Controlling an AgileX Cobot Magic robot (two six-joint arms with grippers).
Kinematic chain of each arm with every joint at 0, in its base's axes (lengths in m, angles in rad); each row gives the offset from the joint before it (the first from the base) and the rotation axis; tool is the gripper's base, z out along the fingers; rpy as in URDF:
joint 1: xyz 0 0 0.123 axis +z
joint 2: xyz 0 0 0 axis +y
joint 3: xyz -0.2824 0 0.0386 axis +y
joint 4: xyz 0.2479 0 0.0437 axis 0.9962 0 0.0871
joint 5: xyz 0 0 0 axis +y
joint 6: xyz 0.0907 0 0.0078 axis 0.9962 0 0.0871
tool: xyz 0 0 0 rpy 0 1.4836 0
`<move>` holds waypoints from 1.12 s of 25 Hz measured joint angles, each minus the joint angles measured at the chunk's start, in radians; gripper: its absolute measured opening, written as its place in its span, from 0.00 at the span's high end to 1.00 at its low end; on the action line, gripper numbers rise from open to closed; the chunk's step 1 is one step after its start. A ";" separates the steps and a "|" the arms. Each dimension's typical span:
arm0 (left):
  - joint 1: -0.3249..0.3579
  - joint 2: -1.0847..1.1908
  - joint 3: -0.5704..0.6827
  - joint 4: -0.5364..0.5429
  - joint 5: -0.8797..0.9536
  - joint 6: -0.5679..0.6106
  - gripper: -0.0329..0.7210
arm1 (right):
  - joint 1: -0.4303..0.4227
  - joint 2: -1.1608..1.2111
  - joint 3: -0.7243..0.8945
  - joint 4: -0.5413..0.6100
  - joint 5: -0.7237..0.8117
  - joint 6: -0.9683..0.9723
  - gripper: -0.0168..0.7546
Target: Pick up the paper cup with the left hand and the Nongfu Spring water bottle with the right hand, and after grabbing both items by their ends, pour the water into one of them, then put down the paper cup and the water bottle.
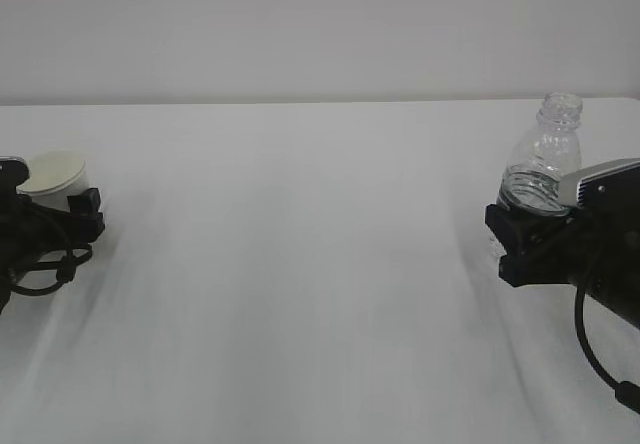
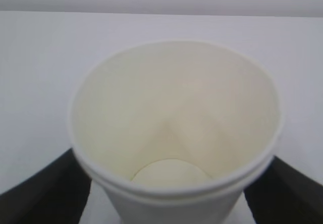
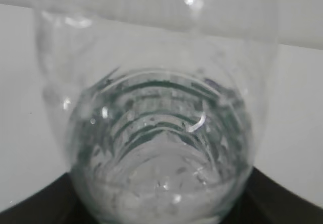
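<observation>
Your left gripper (image 1: 75, 214) sits low at the table's left edge, jaws spread wide; your right gripper (image 1: 520, 234) sits low at the right edge, jaws half-spread.

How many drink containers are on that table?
2. A paper cup sits at the far left, between the left gripper's fingers. A clear water bottle stands at the far right, in the right gripper. None other shows.

You have 1 plain white table (image 1: 320, 294) spanning the view, with the paper cup (image 1: 55, 176) at its left edge and the Nongfu Spring water bottle (image 1: 540, 164) at its right.
</observation>
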 joint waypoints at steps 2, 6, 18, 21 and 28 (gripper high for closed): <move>0.000 0.000 0.000 0.000 0.000 0.000 0.06 | 0.000 0.000 0.000 0.000 0.000 0.000 0.42; 0.000 0.000 0.000 0.000 0.000 0.000 0.15 | 0.000 0.000 0.000 0.000 0.000 0.000 0.42; 0.000 0.000 0.000 0.037 -0.002 0.000 0.35 | 0.000 0.000 0.000 0.000 0.000 0.000 0.42; 0.000 0.000 0.000 0.051 -0.002 0.000 0.36 | 0.000 0.000 0.000 0.000 0.000 0.000 0.42; 0.000 0.000 0.000 0.156 -0.002 0.000 0.36 | 0.000 0.000 0.000 0.000 0.000 0.000 0.42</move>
